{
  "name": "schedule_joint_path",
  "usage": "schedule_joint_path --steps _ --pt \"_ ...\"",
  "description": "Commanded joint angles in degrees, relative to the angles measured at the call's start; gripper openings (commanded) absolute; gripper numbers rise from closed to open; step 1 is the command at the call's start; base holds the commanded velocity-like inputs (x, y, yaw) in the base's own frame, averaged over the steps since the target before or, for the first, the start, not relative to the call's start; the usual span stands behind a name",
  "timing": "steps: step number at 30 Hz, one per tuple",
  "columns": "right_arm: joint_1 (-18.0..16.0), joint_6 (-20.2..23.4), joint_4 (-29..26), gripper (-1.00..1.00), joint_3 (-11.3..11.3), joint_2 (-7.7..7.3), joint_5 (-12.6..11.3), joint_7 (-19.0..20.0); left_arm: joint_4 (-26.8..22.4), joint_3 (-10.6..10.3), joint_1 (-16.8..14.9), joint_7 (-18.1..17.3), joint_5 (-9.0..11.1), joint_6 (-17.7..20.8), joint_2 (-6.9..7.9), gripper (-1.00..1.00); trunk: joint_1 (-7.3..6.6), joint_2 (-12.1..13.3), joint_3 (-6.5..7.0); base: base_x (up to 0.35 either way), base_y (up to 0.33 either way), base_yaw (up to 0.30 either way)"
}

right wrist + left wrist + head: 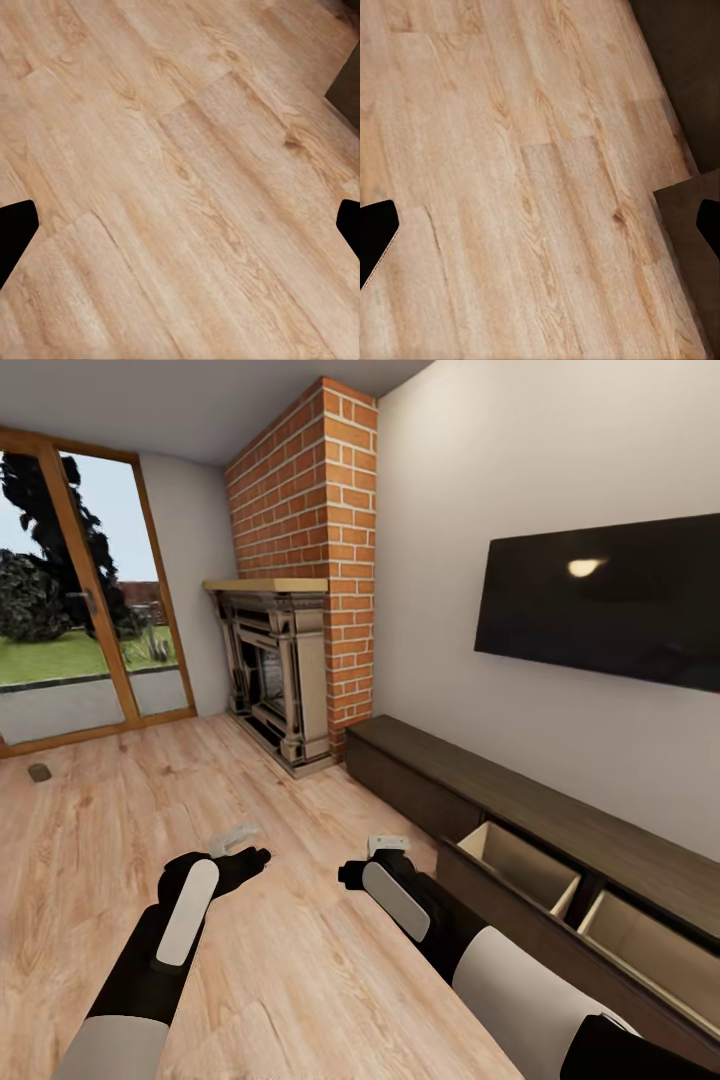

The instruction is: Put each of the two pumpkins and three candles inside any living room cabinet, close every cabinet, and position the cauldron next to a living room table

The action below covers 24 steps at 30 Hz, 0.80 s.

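Cabinet [530, 830] runs along the right of the frame under the TV [610, 600], two drawers standing open, pale insides bare as far as we see. Left gripper [238, 850] and right gripper [388, 847] hang over floor [120, 810] at lower centre, both spread wide and carrying nothing. Pumpkins, cauldron: not in sight here. We judge this a search leg: keep arms tucked, swing wide of the open drawers, leave them open for loading.
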Motion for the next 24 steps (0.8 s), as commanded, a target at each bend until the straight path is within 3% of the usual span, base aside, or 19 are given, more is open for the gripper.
schedule_joint_path --steps 1,7,14,24 --pt "-0.1 0.1 -0.1 1.0 0.2 -0.03 -0.4 -0.5 -0.1 0.1 0.0 0.5 0.6 0.1 -0.03 1.0 0.0 0.0 -0.11 0.0 0.0 0.261" --pt "-0.1 0.1 -0.1 1.0 0.2 -0.03 -0.4 -0.3 0.0 0.2 0.0 0.4 0.9 0.2 1.55 1.0 0.0 0.0 -0.35 0.0 0.0 0.243" --pt "-0.1 0.0 -0.1 1.0 1.4 -0.06 -0.3 -0.3 0.2 0.1 0.0 0.4 5.2 0.1 4.0 1.0 0.0 0.0 -0.4 0.0 0.0 0.041" --pt "-0.1 0.0 0.1 1.0 2.1 -0.5 -0.3 -0.5 0.5 0.0 0.0 0.6 5.8 -0.1 4.32 1.0 0.0 0.0 -0.4 0.0 0.0 0.001"
